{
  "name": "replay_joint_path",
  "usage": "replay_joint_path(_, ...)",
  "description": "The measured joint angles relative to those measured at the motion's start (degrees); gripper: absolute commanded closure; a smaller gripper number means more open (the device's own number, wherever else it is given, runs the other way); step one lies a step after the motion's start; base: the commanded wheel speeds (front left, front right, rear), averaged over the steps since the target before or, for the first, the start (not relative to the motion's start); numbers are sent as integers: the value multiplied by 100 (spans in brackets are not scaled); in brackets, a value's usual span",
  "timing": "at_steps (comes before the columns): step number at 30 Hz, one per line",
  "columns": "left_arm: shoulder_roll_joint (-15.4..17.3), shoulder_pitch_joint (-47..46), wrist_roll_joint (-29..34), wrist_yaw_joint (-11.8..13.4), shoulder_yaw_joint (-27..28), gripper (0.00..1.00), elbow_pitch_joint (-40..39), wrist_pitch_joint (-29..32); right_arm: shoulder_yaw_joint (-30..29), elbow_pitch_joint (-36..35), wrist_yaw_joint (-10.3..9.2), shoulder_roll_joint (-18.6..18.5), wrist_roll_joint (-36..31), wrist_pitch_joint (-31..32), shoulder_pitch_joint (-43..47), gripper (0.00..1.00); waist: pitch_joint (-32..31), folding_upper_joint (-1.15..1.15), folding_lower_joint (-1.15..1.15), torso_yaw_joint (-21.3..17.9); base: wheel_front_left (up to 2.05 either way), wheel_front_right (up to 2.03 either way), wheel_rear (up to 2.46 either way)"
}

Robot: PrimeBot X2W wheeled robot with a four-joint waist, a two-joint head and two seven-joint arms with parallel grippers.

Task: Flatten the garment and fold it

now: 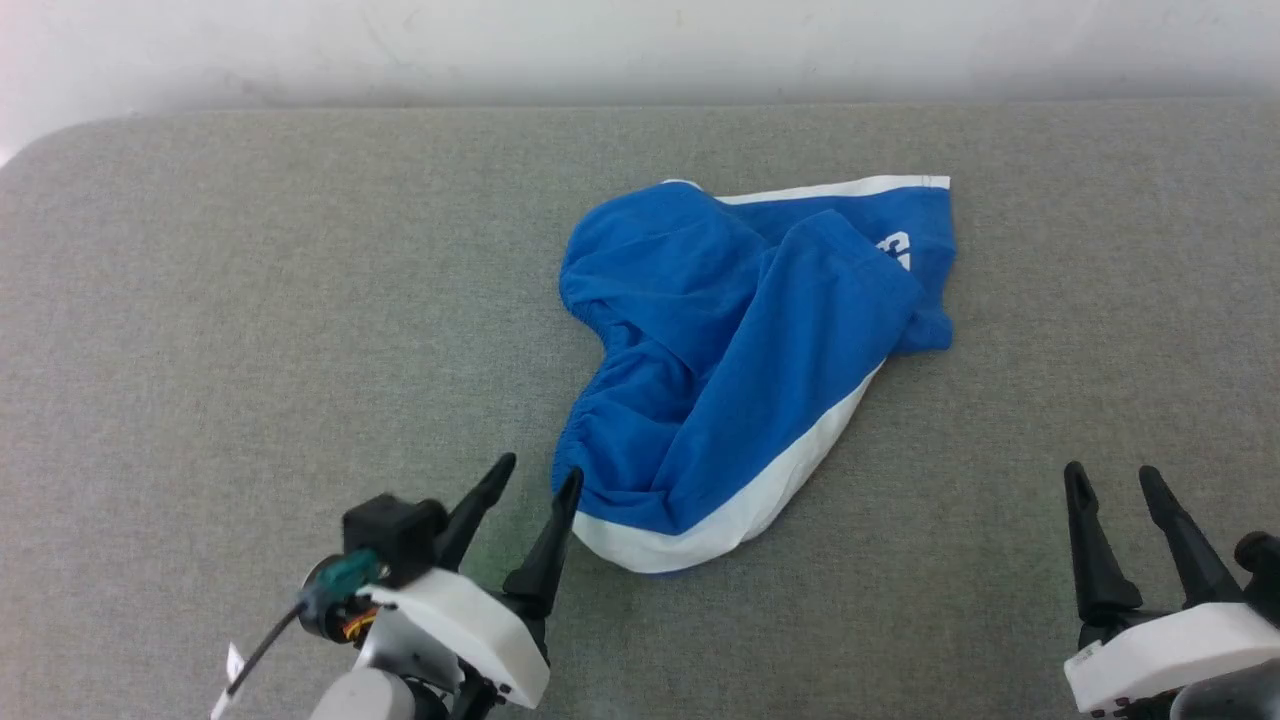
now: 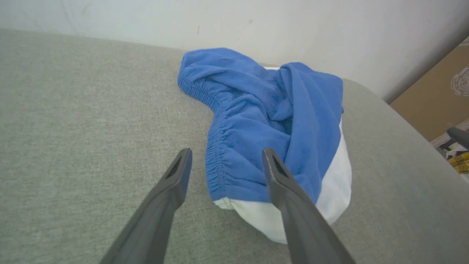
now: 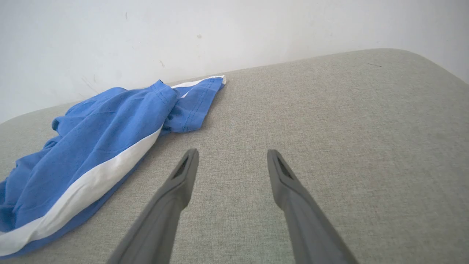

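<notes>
The garment (image 1: 740,350), bright blue shorts with white stripes and trim, lies crumpled in the middle of the grey padded table (image 1: 250,300). Its gathered waistband faces left and near, and a bit of white print shows at its far right corner. My left gripper (image 1: 540,472) is open at the garment's near left corner, its right fingertip against the waistband edge. In the left wrist view the garment (image 2: 256,121) sits between and beyond the open left gripper (image 2: 226,154). My right gripper (image 1: 1110,478) stands open over bare table, well right of the garment (image 3: 91,146), with nothing inside the right gripper (image 3: 232,154).
A pale wall (image 1: 640,45) runs along the table's far edge. The table's rounded corner shows at the far left. In the left wrist view a brown surface (image 2: 436,95) and some dark and yellow items (image 2: 458,150) lie beyond the table's edge on the right.
</notes>
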Motion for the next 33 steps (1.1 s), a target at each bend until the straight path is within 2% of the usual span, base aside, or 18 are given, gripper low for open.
replay_joint_path(6,432,-307,-266,-44,-352,0,180,965,84,13,0,1,4,38,-35,0,108,0,0,-29,0,0,0)
replay_joint_path(10,544,-433,-378,-46,-423,0,255,1049,111,21,0,0,5,41,-127,0,168,0,0,-82,0,0,0)
replay_joint_path(15,524,-548,-660,-47,-635,0,500,1138,105,22,0,0,4,68,-149,0,216,0,0,-153,0,0,0)
replay_joint_path(16,525,-569,-758,-47,-733,25,543,1211,103,23,0,0,4,79,-161,0,219,0,0,-166,0,0,0)
replay_joint_path(17,534,-591,-843,-47,-832,72,547,1251,104,23,0,0,4,80,-175,0,223,0,0,-178,0,0,0)
replay_joint_path(18,541,-620,-918,-48,-909,100,548,1257,102,24,0,0,4,81,-192,0,225,0,0,-189,0,0,0)
replay_joint_path(23,558,-728,-1284,-48,-906,100,521,1016,41,23,0,0,4,112,-214,0,211,0,0,-174,0,0,0)
replay_joint_path(27,581,-754,-1725,-29,-375,100,186,660,13,18,0,0,4,134,-214,0,208,0,0,-112,0,0,0)
replay_joint_path(29,653,-750,-1840,180,4,100,-51,463,-7,14,0,-1,4,182,-214,0,214,0,0,-73,0,0,0)
replay_joint_path(32,802,-589,-1834,759,620,100,-372,125,-15,19,0,0,4,234,-213,0,232,0,0,-19,0,0,0)
replay_joint_path(33,846,-475,-1797,931,754,95,-458,60,-19,22,0,0,5,243,-213,0,240,0,0,-3,0,0,0)
